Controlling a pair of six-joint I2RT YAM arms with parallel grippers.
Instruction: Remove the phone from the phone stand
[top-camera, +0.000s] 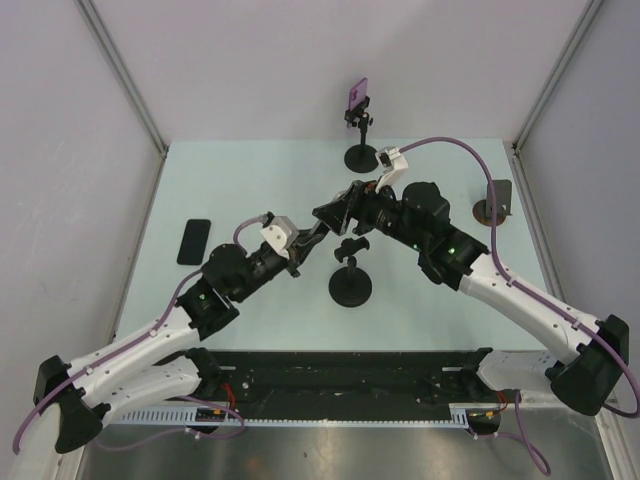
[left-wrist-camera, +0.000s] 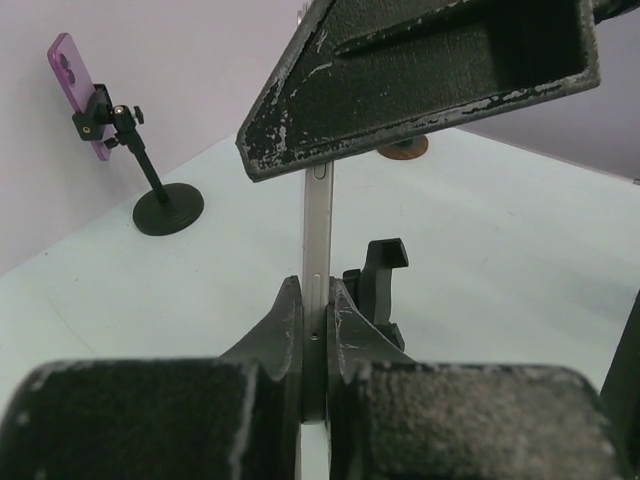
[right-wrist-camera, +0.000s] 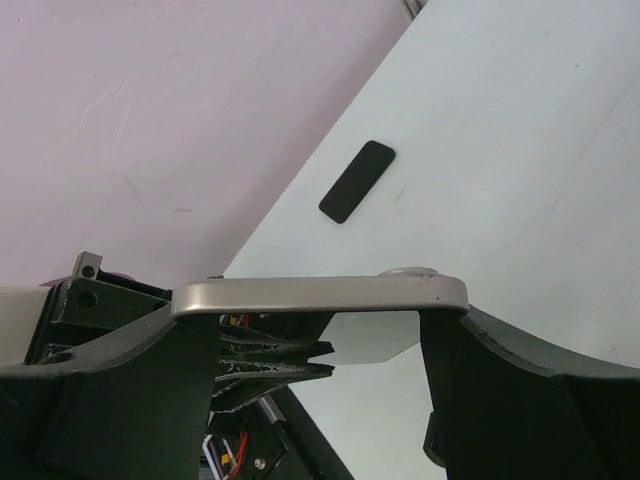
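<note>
The left gripper is clamping the silver phone's thin edge, while the right gripper is letting go of the same phone — lifted clear, just above the empty phone stand. A black phone is lying flat at left — a purple phone is sitting in the far stand.

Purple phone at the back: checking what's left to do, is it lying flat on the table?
No, the purple phone sits clamped in its stand, raised above the table.

Robot lab test cell: pale table, blank white walls, aluminium frame posts.
</note>
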